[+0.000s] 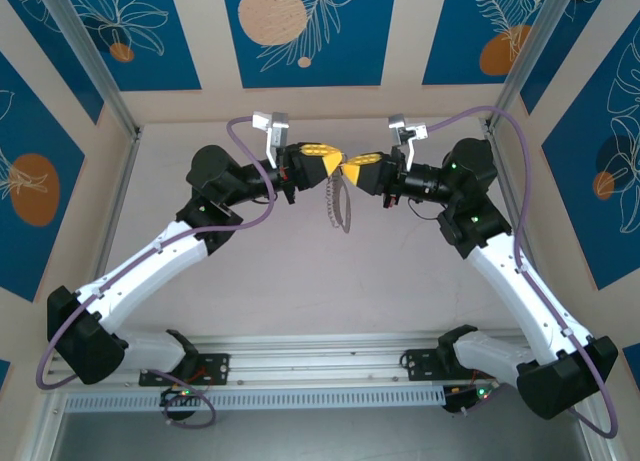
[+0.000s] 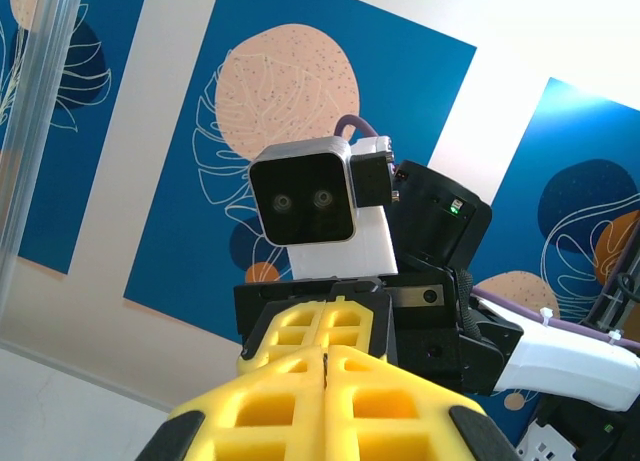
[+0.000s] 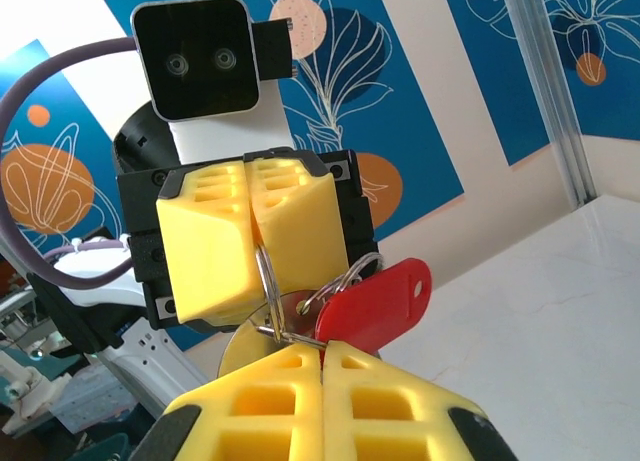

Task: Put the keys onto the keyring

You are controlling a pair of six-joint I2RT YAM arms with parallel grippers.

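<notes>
My two grippers meet tip to tip above the middle of the table. The left gripper point(image 1: 328, 171) point(image 3: 257, 231) point(image 2: 326, 359) is shut on the keyring point(image 3: 265, 271), a thin silver loop hanging from its yellow fingers. The right gripper point(image 1: 350, 167) point(image 3: 322, 349) point(image 2: 328, 316) is shut on a thin silver wire that joins that loop. The key point(image 3: 375, 303), with its red plastic head, hangs on a small ring point(image 3: 350, 274) just above the right fingertips. A round silver disc point(image 3: 245, 346) hangs behind it. A grey coiled loop point(image 1: 340, 211) dangles below both grippers.
The pale table point(image 1: 330, 281) lies well below the grippers. Metal frame posts point(image 1: 100, 71) and blue patterned walls stand at the sides and back. A rail point(image 1: 320, 366) runs along the near edge between the arm bases.
</notes>
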